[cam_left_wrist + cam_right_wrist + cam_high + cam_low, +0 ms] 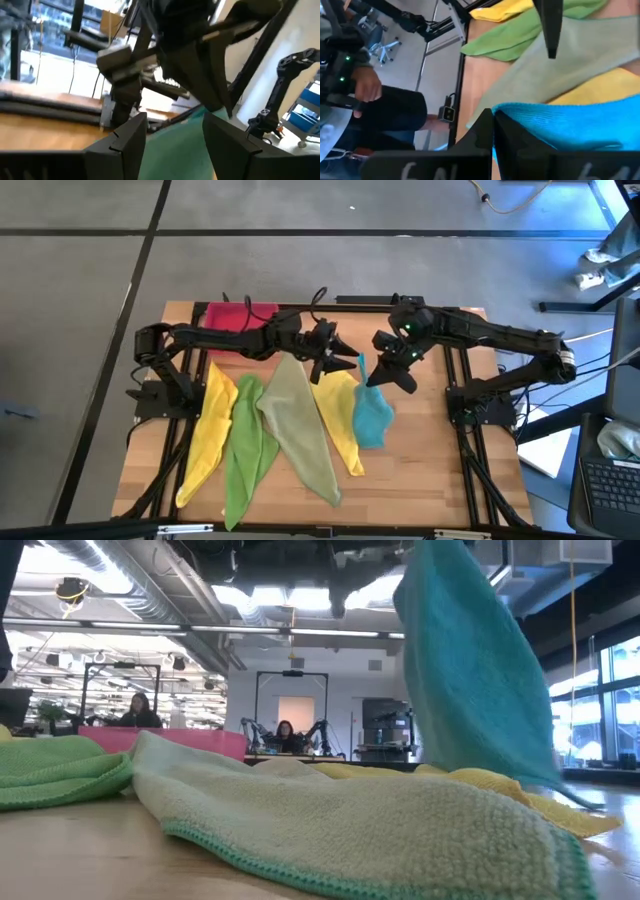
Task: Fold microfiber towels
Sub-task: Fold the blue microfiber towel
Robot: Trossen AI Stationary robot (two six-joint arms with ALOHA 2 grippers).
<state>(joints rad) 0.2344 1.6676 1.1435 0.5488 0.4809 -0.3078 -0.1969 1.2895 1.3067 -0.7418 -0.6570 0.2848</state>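
Note:
Five microfiber towels lie side by side on the wooden table: yellow (205, 430), bright green (245, 445), pale olive (300, 425), a second yellow (340, 420) and teal (372, 418). My right gripper (375, 375) is shut on the teal towel (470, 670) and holds its far end up. My left gripper (338, 363) stands open just left of that raised end. In the left wrist view teal cloth (180, 147) shows between its open fingers (175, 142); whether they touch it I cannot tell. My right gripper pinches the teal towel's far edge (520, 114) between its two shut fingers (487, 127), coming slanting down from the table's far right. The towel hangs below the fingers in a slack drape, and its lower end (370, 435) rests on the table and on the yellow towel beside it.
A pink-red tray (235, 315) sits at the far left of the table behind the left arm. The olive towel (350, 820) reaches toward the near edge. Bare wood (450, 470) lies right of the teal towel. A person's hand (365, 90) shows beyond the table's edge.

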